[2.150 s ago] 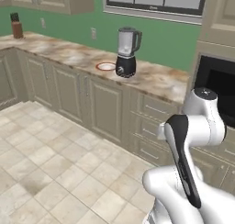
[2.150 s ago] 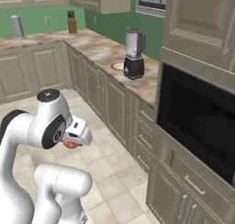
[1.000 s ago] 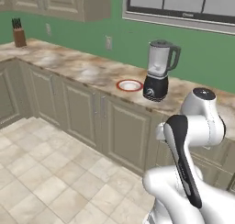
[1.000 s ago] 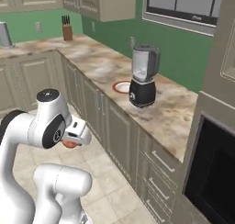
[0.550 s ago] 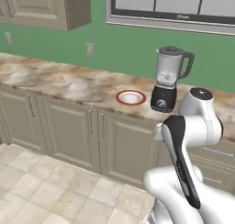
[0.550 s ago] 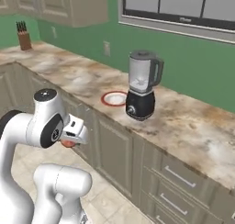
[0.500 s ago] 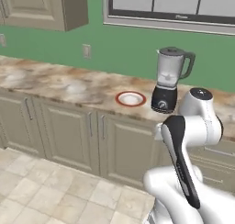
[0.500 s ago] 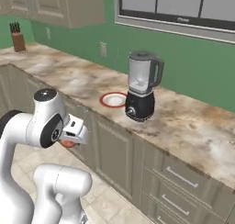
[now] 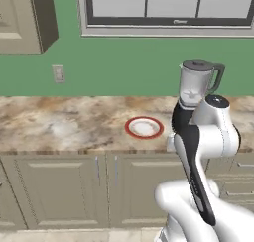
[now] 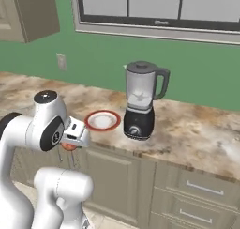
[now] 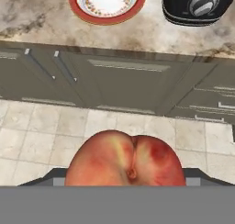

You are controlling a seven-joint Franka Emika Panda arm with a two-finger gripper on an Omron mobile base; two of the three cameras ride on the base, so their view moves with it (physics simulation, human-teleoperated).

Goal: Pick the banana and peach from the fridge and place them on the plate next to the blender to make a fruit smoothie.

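The peach point(image 11: 126, 159) sits between the fingers of the claw point(image 11: 125, 172), which is closed around it and holds it above the tiled floor point(image 11: 55, 131) in front of the lower cabinets point(image 11: 128, 87). From the right base camera the fruit shows as a small red-orange patch point(image 10: 69, 147) tucked under the white hand, below the level of the counter edge. The plate point(image 9: 144, 127) lies flat on the marbled counter point(image 9: 64, 124), white in the middle with a red rim (a speckled pattern shows on its inner face in the hand camera point(image 11: 108, 2)). Nothing rests on it. The blender point(image 10: 140, 101) stands upright just beside the plate, on its right as seen from both base cameras, with its clear jar, dark lid and side handle above a black base with a round knob point(image 11: 198, 5). A window point(image 10: 154, 7) runs along the green wall behind it, and a wall socket point(image 9: 58, 73) sits well to the left of the plate.
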